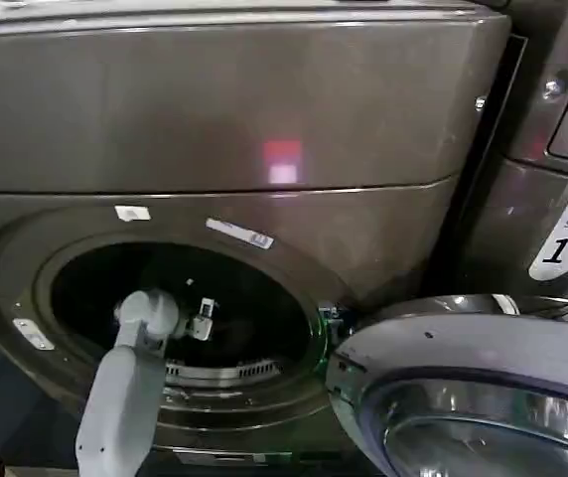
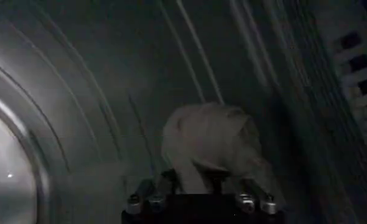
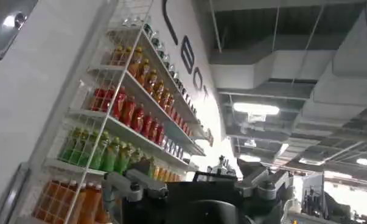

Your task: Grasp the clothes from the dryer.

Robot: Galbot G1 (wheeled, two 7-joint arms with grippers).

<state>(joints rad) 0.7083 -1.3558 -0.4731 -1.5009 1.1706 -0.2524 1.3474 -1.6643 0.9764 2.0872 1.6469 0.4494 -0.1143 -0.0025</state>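
The dryer (image 1: 214, 109) is a large dark bronze-grey machine with its round porthole (image 1: 180, 308) open. My left arm reaches through the porthole, and the left gripper (image 1: 201, 322) is inside the steel drum (image 2: 80, 109). The clothes (image 2: 210, 140) are a small whitish-grey bundle of soft cloth. The bundle narrows down between the two dark fingers (image 2: 215, 178) of the left gripper (image 2: 191, 178), which is shut on it. My right gripper (image 3: 198, 182) is parked away from the machine, pointing up toward a shelf and the ceiling.
The dryer's round door (image 1: 483, 397) hangs open at the lower right, close to the porthole rim. A neighbouring dark panel with a white "1" label (image 1: 567, 238) stands to the right. Shelves of coloured bottles (image 3: 128, 115) rise near the right arm.
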